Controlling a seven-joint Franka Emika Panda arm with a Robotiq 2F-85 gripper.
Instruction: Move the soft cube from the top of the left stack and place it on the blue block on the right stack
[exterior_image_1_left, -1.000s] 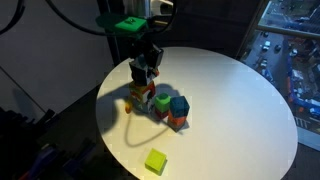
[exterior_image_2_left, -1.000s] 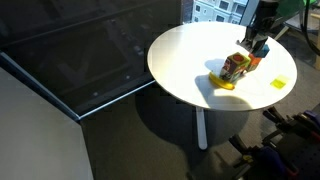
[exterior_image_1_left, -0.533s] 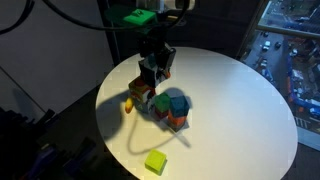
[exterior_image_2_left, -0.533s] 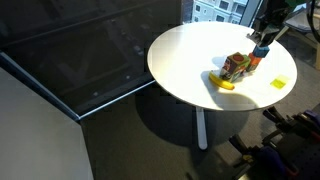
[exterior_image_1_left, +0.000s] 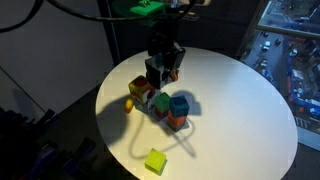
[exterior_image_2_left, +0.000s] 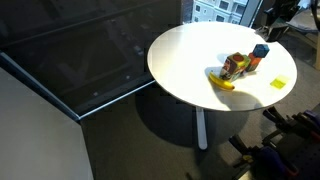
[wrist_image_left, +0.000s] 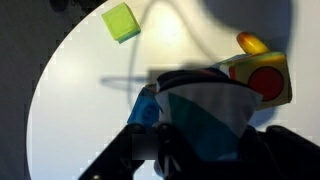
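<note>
On a round white table (exterior_image_1_left: 240, 90) in a dim room, the left stack (exterior_image_1_left: 140, 96) of small blocks has lost its top. Within the last second the gripper (exterior_image_1_left: 164, 68), pinching the soft cube (exterior_image_1_left: 158, 74), has lifted it clear and drifted rightward. The cube hangs just short of the blue block (exterior_image_1_left: 179, 103) topping the right stack (exterior_image_1_left: 177, 115); the placing is apparently still to come.

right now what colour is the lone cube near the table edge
Yellow-green; the lone cube shows best in the wrist view.
</note>
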